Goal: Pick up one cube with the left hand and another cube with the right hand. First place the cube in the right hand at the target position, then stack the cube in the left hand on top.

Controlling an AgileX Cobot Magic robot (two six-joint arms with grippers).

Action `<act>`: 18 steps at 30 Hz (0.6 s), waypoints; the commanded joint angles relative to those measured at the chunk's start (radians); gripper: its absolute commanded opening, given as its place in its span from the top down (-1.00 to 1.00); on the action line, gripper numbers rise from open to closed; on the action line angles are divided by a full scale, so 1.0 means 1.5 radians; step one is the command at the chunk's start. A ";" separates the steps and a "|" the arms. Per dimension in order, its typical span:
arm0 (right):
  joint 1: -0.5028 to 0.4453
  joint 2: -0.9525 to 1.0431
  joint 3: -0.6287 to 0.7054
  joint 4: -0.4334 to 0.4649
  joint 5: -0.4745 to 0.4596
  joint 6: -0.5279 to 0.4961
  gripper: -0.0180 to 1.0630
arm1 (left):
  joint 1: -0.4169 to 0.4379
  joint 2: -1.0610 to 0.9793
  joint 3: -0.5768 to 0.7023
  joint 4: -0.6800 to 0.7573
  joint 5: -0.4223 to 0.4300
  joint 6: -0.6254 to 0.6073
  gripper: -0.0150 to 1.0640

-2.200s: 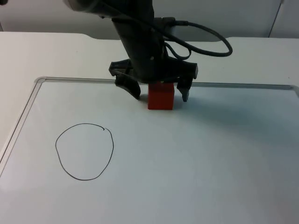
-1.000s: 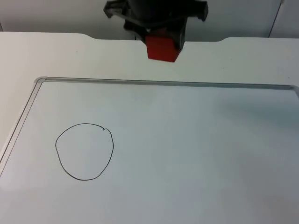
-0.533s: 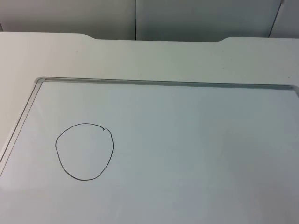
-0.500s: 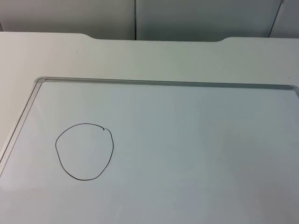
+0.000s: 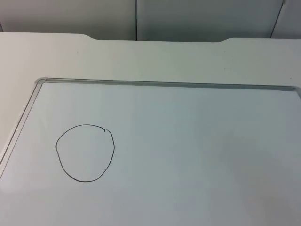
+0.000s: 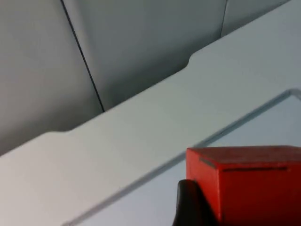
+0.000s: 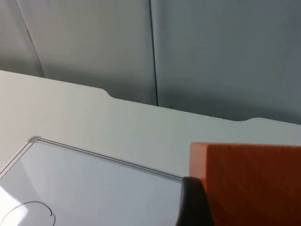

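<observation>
On my whiteboard (image 5: 188, 155) the drawn circle (image 5: 85, 153) waits bare. My left gripper (image 6: 197, 212) carries a red cube (image 6: 249, 186) raised above the table; my right gripper (image 7: 202, 207) carries an orange cube (image 7: 249, 183). Each seems clamped against a flat side, probably firmly. I judge them light, rigid, square-edged: easy stacking.

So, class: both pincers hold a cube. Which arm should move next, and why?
The right. Its pincer holds the orange cube, which goes first into the empty drawn circle. The left pincer waits with the red cube.
</observation>
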 commanded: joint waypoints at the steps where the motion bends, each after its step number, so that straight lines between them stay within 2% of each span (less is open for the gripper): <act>1: -0.006 0.012 0.001 0.020 -0.018 -0.018 0.97 | -0.006 -0.042 0.060 0.005 -0.028 -0.019 0.98; 2: -0.006 0.032 0.001 0.035 -0.019 -0.032 0.97 | -0.006 -0.085 0.122 0.014 -0.046 -0.042 0.98; 6: -0.006 0.076 0.000 0.088 -0.022 -0.079 0.97 | -0.006 -0.183 0.241 0.055 -0.052 -0.109 0.98; 7: -0.006 0.076 0.000 0.088 -0.022 -0.079 0.97 | -0.006 -0.183 0.241 0.055 -0.052 -0.109 0.98; 10: -0.006 0.119 -0.022 0.133 -0.013 -0.125 0.97 | -0.006 -0.246 0.314 0.058 -0.051 -0.137 0.98; 12: 0.000 0.164 -0.066 0.164 0.018 -0.157 0.97 | -0.006 -0.281 0.350 0.057 -0.049 -0.148 0.98; 18: 0.051 0.254 -0.170 0.162 0.075 -0.167 0.97 | -0.006 -0.340 0.404 0.057 -0.041 -0.163 0.98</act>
